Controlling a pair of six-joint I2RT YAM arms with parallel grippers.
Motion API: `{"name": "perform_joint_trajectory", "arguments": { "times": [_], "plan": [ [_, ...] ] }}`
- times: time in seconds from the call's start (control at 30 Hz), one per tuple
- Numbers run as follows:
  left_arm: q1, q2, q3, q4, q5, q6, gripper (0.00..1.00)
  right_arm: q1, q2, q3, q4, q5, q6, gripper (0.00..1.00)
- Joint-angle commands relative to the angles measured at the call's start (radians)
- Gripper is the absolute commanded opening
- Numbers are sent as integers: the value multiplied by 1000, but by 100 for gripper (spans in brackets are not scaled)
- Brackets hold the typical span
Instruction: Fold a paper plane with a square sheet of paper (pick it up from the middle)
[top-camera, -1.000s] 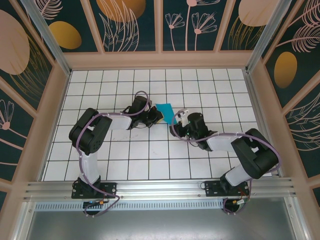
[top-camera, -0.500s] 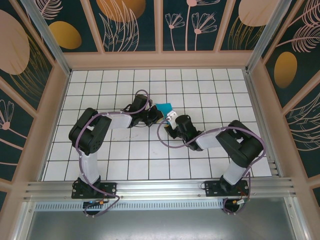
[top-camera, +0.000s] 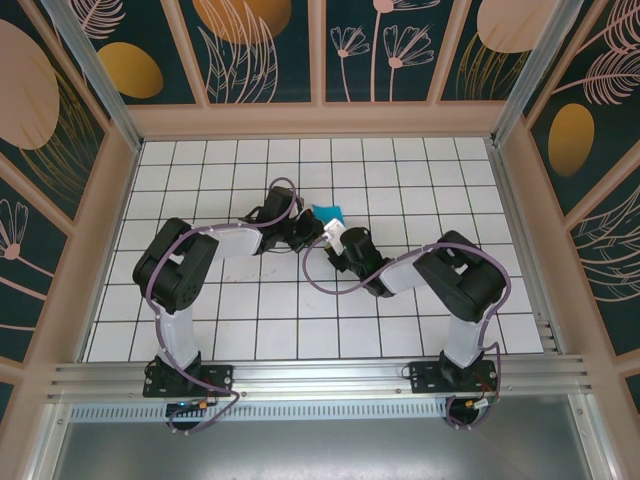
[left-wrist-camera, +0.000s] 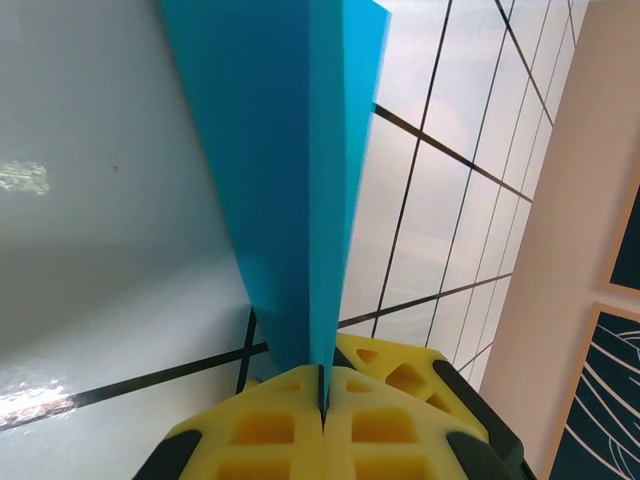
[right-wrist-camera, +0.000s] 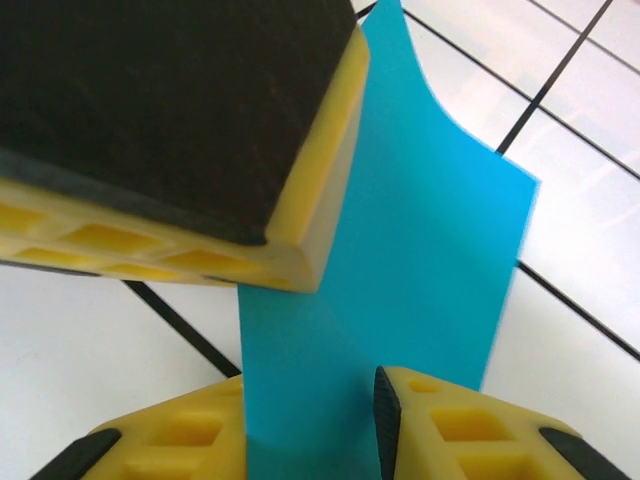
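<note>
Left gripper (left-wrist-camera: 323, 395): clenched on the narrow end of the folded paper, at the bottom middle of the left wrist view.
Right gripper (right-wrist-camera: 308, 420): fingers apart, with the paper standing in the gap between them.
Square sheet of paper (top-camera: 328, 212): teal-blue, folded, between both grippers, just above the centre of the top view.

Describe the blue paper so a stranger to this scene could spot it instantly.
On the white grid table, look just beyond its middle, toward the far wall. There the left gripper pinches a folded teal-blue paper, with the right gripper straddling it. It is the one bright blue thing among black arms and white tiles.
</note>
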Motion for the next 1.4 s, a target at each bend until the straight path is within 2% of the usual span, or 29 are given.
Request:
{"name": "perform_joint_trajectory", "arguments": {
  "times": [0.0, 0.17, 0.37, 0.5, 0.6, 0.8, 0.93, 1.1, 1.37],
  "plan": [
    [-4, -34, 12, -35, -10, 19, 0, 6, 19, 26, 52, 42, -32, 30],
    [-4, -34, 19, -41, -14, 19, 3, 9, 21, 22, 74, 31, -45, 26],
    [19, -55, 43, -88, -47, 57, 24, 4, -9, 1, 65, -29, -17, 14],
    [65, -91, 48, -99, -66, 76, 33, -6, -25, -6, 38, -98, 25, 9],
    [95, -112, 46, -107, -73, 89, 37, -13, -28, -6, 24, -137, 55, 9],
    [142, -163, 9, -129, -113, 113, 41, -26, -30, -8, 9, -187, 101, 9],
    [149, -189, -33, -107, -130, 120, 41, -54, -34, -2, -13, -284, 167, 7],
    [148, -195, -114, 4, -93, 125, 39, -88, -42, 9, -38, -410, 263, 6],
    [136, -195, -200, 146, -46, 127, 35, -118, -5, 51, -65, -522, 431, 0]
  ]
}}
